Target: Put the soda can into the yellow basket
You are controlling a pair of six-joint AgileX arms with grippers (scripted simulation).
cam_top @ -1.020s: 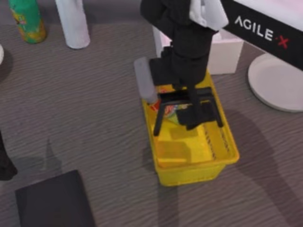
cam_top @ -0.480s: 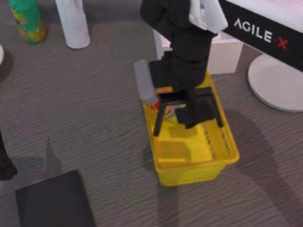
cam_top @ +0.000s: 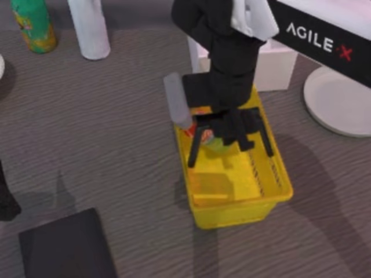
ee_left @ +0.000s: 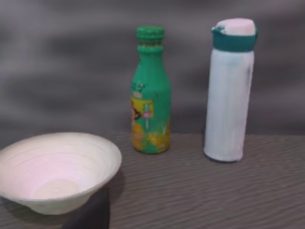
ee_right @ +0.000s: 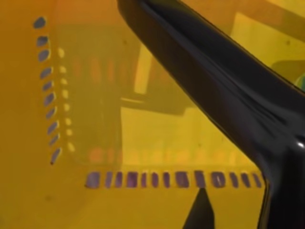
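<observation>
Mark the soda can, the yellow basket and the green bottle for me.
soda can (cam_top: 212,141): top view, green side showing under the right arm.
yellow basket (cam_top: 240,207): top view, near rim.
green bottle (ee_left: 150,95): left wrist view, body above the label.

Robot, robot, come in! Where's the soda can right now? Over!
Right gripper low over yellow basket. Soda can inside basket, under gripper; grip unclear. Black handle alongside. Left arm parked at table's left.

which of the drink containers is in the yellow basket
The soda can, red and lime green, partly hidden under the right claw. The green bottle and white flask stand on the table's far left.
</observation>
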